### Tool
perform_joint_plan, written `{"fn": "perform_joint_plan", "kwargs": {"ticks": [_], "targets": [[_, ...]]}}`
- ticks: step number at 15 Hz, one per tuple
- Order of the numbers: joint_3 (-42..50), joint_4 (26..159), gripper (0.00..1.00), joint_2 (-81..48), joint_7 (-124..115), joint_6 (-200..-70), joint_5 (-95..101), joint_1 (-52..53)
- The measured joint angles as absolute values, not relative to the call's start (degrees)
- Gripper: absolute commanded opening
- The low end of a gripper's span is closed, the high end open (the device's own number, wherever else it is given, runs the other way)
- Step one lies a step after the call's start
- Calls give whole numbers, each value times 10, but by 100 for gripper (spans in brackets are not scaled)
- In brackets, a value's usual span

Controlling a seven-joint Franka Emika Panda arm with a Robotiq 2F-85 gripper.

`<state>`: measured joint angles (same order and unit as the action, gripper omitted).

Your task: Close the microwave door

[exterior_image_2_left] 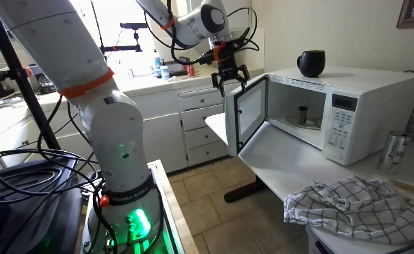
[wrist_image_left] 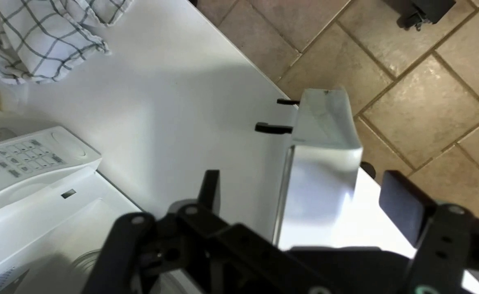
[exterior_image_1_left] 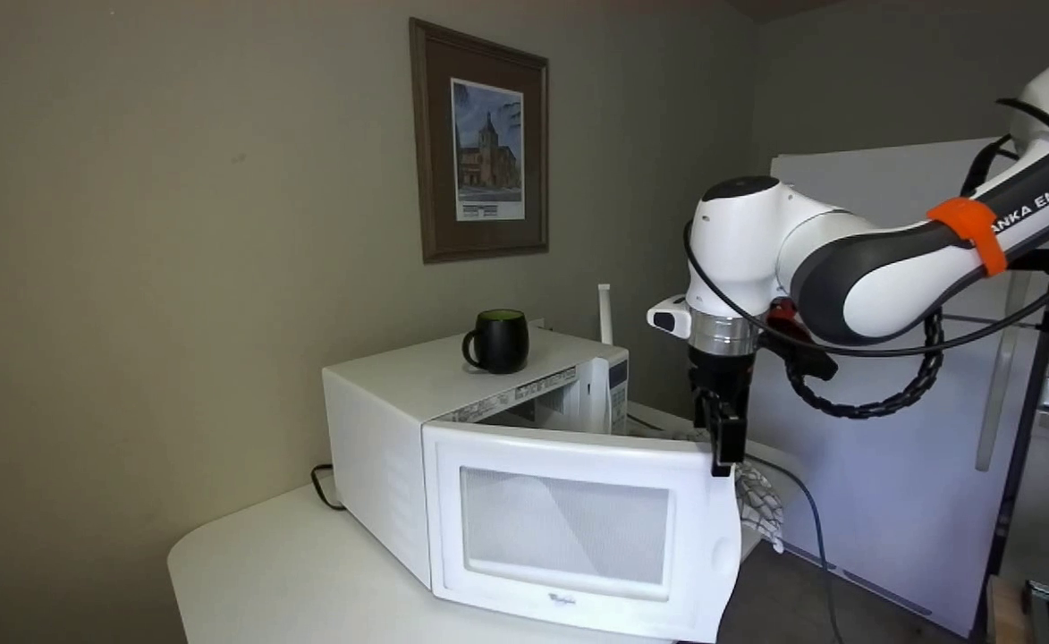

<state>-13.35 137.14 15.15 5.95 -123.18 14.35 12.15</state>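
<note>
Standing wide open, the microwave door (exterior_image_1_left: 578, 529) juts out over the white table (exterior_image_2_left: 288, 155); closing it appears not yet done, with the whole swing back to the microwave (exterior_image_2_left: 387, 102) remaining. Its white front frames a large pale window (exterior_image_1_left: 566, 526) above a small logo (exterior_image_1_left: 562, 598), and two black latch hooks (wrist_image_left: 274, 128) project from the inner side. The Robotiq gripper (wrist_image_left: 302, 183) straddles the top edge near the free end, fingers (wrist_image_left: 400, 208) spread, pinching nothing. A black mug (exterior_image_1_left: 502, 342) stands atop the microwave.

Your robot arm (exterior_image_2_left: 117, 130) is white, with dark grey covers (exterior_image_1_left: 824, 291). You find on it orange bands (exterior_image_1_left: 971, 233), black cables (exterior_image_1_left: 882, 351) and the letters FRANKA EMIKA (exterior_image_2_left: 130, 195). Its jaws are black, with round screws (wrist_image_left: 191, 210).
</note>
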Motion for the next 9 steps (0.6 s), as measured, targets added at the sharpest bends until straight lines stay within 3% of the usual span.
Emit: {"fn": "perform_joint_plan", "kwargs": {"ticks": [9], "targets": [[-137,1372,100,135,-41,-1196,321,79]]}}
